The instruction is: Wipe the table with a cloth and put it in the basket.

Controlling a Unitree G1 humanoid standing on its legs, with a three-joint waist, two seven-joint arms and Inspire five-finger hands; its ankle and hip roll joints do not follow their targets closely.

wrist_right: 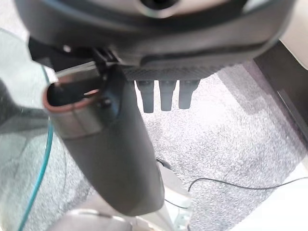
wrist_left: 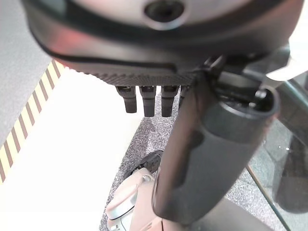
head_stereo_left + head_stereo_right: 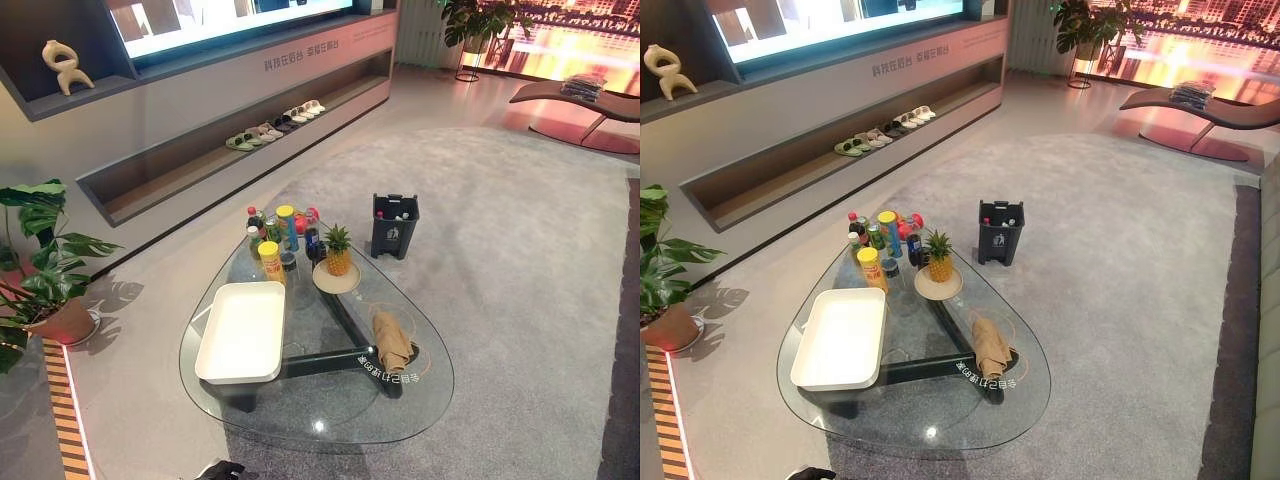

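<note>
Overhead, the tan cloth (image 3: 392,341) lies crumpled on the glass table (image 3: 330,425) right of the white basket (image 3: 242,333) (bottles (image 3: 283,232) and pineapple (image 3: 338,250) behind), while wrist views show left hand (image 2: 159,96) and right hand (image 1: 163,94) straight-fingered, holding nothing.

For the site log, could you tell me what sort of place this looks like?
Probably a showroom-style living room: a glass coffee table on grey carpet, a long wall shelf with slippers, and a lounge chair.
</note>
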